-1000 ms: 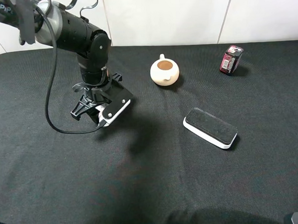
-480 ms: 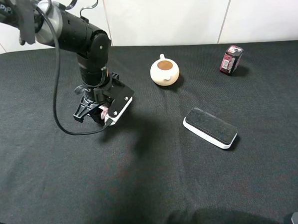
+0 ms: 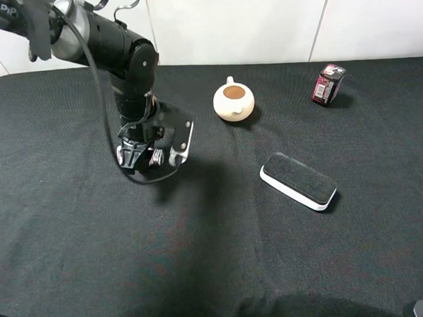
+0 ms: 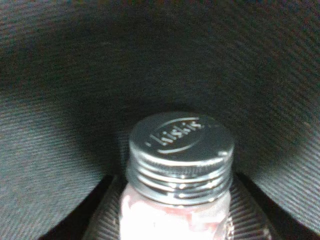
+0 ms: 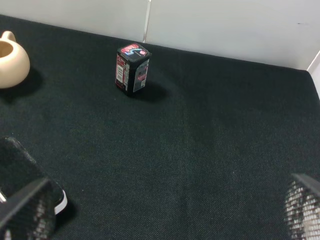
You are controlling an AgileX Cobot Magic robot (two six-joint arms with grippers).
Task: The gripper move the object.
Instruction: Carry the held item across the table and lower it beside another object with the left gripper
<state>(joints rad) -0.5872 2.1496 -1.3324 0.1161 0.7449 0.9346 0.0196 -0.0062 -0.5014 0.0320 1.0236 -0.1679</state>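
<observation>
Black cloth (image 3: 224,264), arm (image 3: 132,88) upright over object (image 3: 157,158)

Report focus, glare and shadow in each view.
Left wrist view: the bottle fills the foreground, its cap sharp with glints on the threads, its body overexposed, the cloth behind dim. Exterior high view: even light, a soft shadow beside the left gripper. Right wrist view: the dark red box is sharp, without glare.
</observation>
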